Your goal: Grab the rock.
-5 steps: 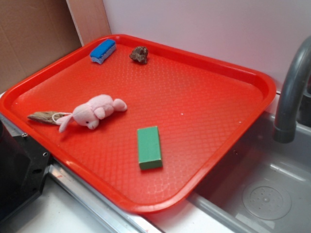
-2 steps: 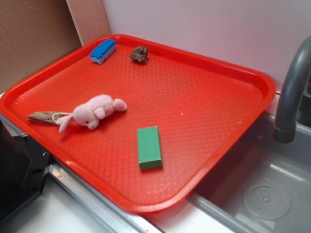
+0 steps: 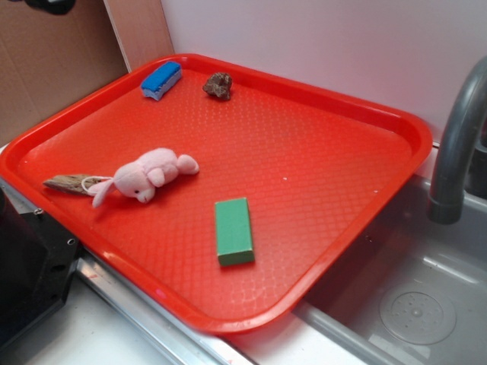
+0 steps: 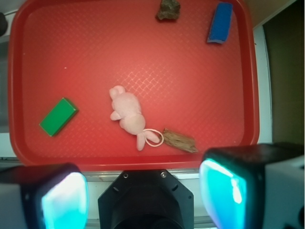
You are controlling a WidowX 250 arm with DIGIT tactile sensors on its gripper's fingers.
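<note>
1. A dark part of the arm [image 3: 49,4] is now showing at the top left corner of the exterior view, above the cardboard backing; earlier frames lack it.
2. The dark block [image 3: 27,266] at lower left is sitting in the same place as before.

A kitchen-style setup, seemingly a toy one: a grey faucet [image 3: 456,144] curves over a grey sink basin [image 3: 415,304] at four o'clock, beside a red serving tray [image 3: 319,163] (cardboard [image 3: 49,72] backs the scene at ten o'clock).
</note>
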